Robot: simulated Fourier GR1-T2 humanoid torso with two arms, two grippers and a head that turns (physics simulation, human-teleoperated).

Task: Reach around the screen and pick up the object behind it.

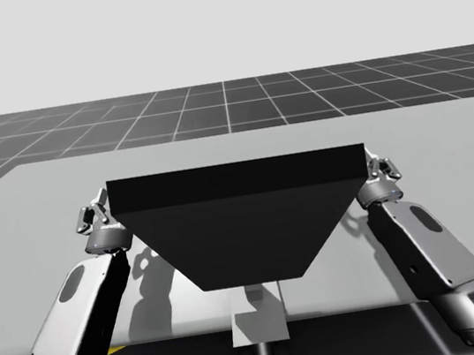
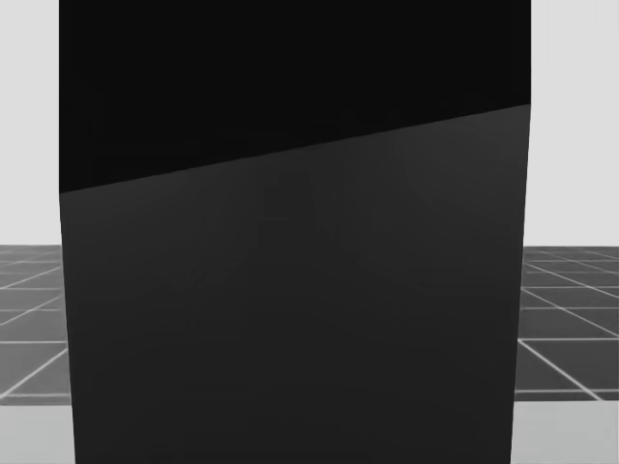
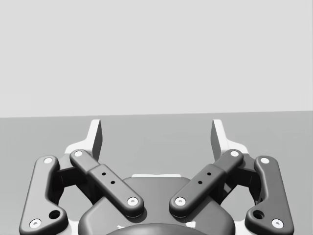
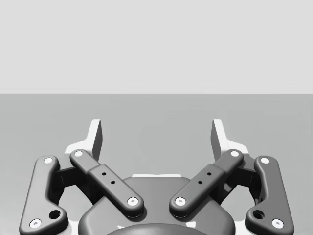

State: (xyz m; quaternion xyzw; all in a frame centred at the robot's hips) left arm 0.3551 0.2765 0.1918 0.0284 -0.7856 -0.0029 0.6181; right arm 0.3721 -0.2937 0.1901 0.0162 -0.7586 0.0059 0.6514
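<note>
Screen (image 1: 244,221): matte black slab. Left hand (image 3: 156,138) and right hand (image 4: 156,138) gape wide, holding nothing.

- The high view looks down from above my side of the table (image 1: 35,199), set well back, with the screen (image 1: 244,221) mid-picture.
- My head view faces the screen close up, with floor grid (image 2: 571,319) at both sides.
- Each wrist view looks low along its own gripper across the table: left gripper (image 3: 156,134), right gripper (image 4: 156,134).
- High and head views share the screen; wrist and high views share the table.
</note>
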